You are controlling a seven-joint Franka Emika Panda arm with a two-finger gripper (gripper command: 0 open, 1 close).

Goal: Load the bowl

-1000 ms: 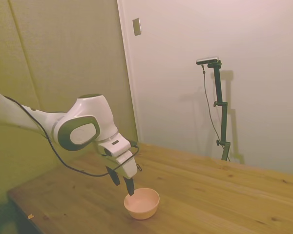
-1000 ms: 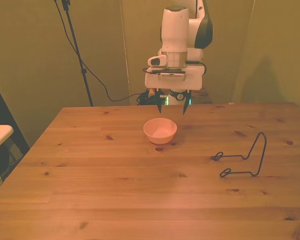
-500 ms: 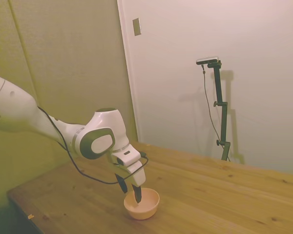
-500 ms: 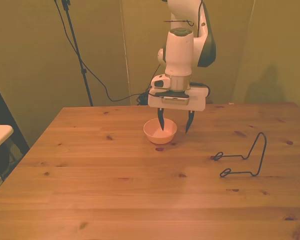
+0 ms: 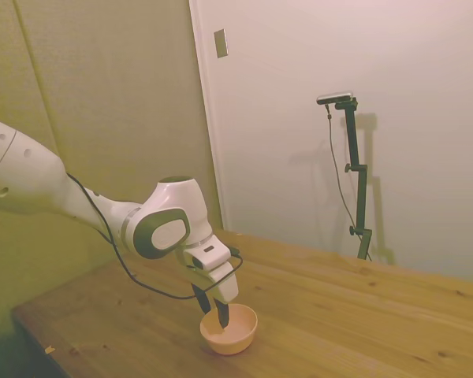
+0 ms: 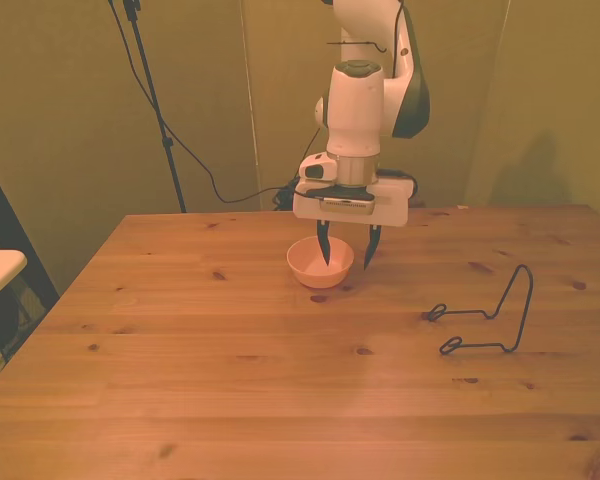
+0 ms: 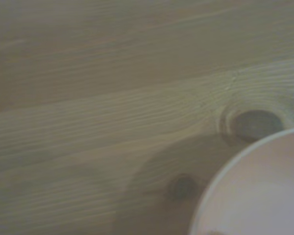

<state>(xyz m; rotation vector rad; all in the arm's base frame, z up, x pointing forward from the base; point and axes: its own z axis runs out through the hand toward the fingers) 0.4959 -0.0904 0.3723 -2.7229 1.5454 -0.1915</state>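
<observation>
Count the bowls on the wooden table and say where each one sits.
1. The bowl sits toward the table's far edge, with the end effector straddling its rim. Nothing appears to hide another.

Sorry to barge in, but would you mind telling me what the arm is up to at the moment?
The white robot arm has its gripper lowered onto the small pink bowl near the far side of the wooden table. The fingers are open and straddle the bowl's rim on the front view's right: one finger inside the bowl, the other outside it. The bowl sits on the table, not yet lifted. The dark wire rack stands off to the front view's right, untouched and empty.
</observation>
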